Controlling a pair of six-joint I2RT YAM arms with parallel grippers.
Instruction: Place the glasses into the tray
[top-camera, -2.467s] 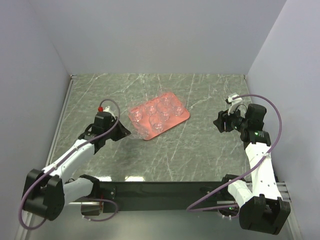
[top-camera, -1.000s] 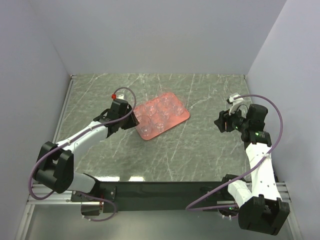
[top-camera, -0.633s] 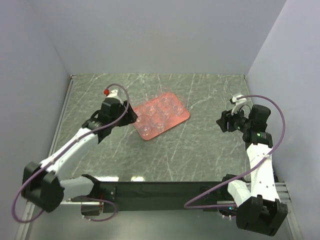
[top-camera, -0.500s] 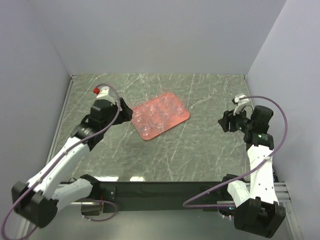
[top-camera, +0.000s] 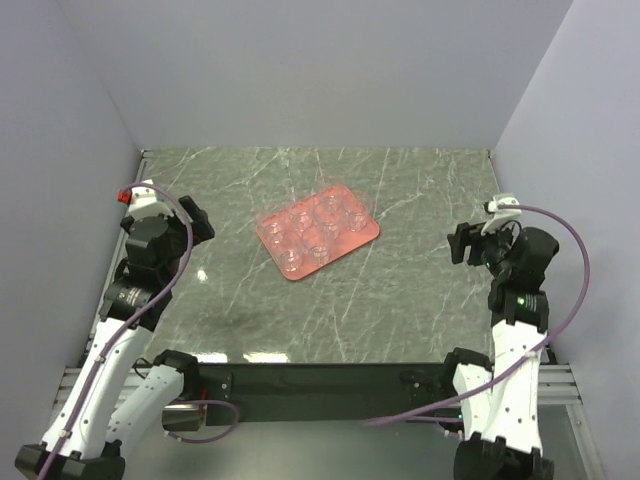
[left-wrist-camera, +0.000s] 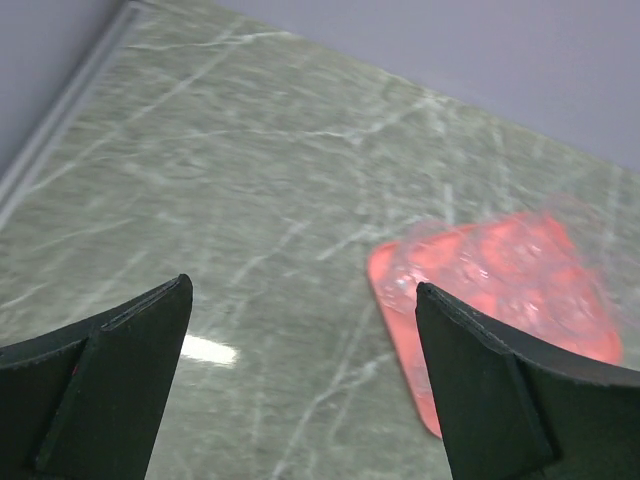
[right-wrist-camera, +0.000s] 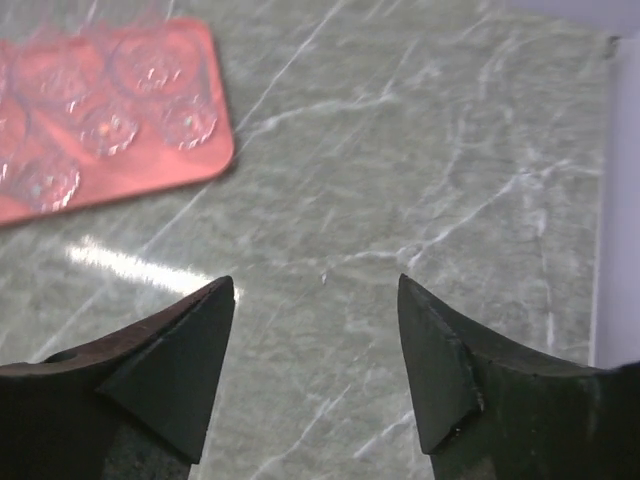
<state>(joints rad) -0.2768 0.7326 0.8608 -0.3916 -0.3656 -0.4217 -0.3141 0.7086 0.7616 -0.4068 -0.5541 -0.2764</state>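
Where the left arm rises well to the left of the tray (top-camera: 371, 232), the left gripper (top-camera: 196, 224) hangs above the bare table (top-camera: 400, 290). Its two dark, wedge-shaped fingers (left-wrist-camera: 130, 350) are spread wide with nothing between them. In the left wrist view, marbled stone and a strip of the tray's pink edge show in the gap between them.

At the middle of the table lies the tray, a flat salmon-pink rectangle with rounded corners and a low raised rim, set at a slant to the table's edges. The glasses (top-camera: 321, 240) stand inside it, seven of them in a row of three and a row of four. They are short and round-rimmed, and so clear that they show mostly as pale rings and glints on the pink. Both wrist views blur them, so it is hard to tell whether neighbouring glasses touch.

The table around the tray is grey-green stone with white veins, and its polished surface carries bright reflections.

Well to the right of the tray, the right gripper (top-camera: 458, 243) is raised over the table. Its matte black fingers (right-wrist-camera: 180, 370) are parted and empty, and they point back toward the tray's right corner.
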